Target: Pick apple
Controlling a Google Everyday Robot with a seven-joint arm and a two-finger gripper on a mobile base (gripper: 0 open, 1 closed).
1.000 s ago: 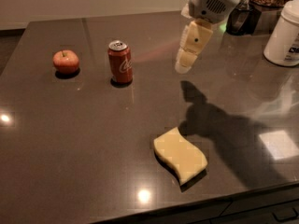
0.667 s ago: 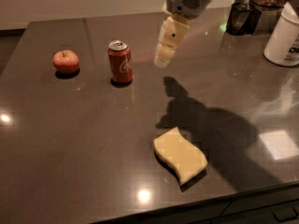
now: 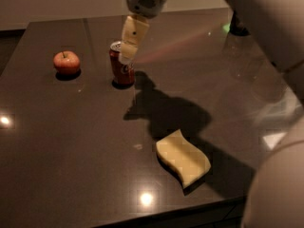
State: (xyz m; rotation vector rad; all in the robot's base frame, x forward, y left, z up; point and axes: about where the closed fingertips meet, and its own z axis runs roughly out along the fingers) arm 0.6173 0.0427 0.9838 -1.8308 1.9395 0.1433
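Overhead, the end effector hangs over the far half of the tabletop. Its tip covers part of the red can, and from this side I cannot tell how far open it is. The apple sits untouched to the left of the can. A yellow sponge lies nearer. The blurred arm hides the right edge.
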